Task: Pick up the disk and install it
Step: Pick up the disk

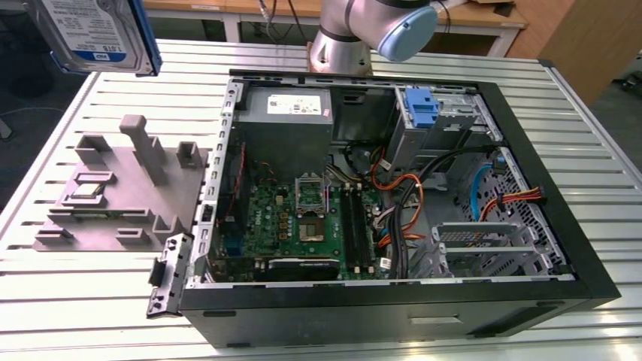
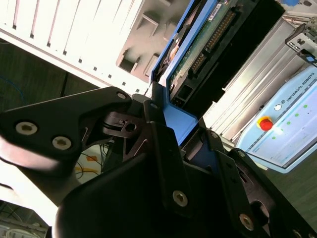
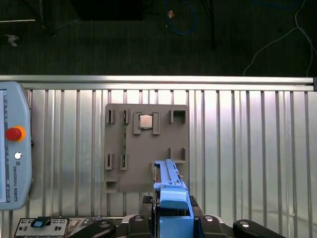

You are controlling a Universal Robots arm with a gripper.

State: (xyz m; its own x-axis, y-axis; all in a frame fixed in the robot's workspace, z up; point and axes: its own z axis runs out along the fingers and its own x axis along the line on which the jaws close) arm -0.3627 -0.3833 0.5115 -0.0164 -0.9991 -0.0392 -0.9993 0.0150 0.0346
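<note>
The pincer (image 3: 171, 206) grips the disk (image 1: 95, 31) by its blue frame, lifted above the grey holder (image 1: 116, 192).

The arm (image 1: 341, 41) is a round tube of silvery-grey metal, smooth and glossy, with a pale blue domed cap (image 1: 407, 31) closing one joint. The gripper (image 2: 176, 121) is matt black throughout. In the second wrist view it is built of flat, angular link plates (image 2: 74, 116) with rounded corners, stacked in layers, with bright silver round-headed screws (image 2: 26, 128) at the pivots. In the first wrist view its black body (image 3: 109, 230) carries small round screw heads too.
</note>
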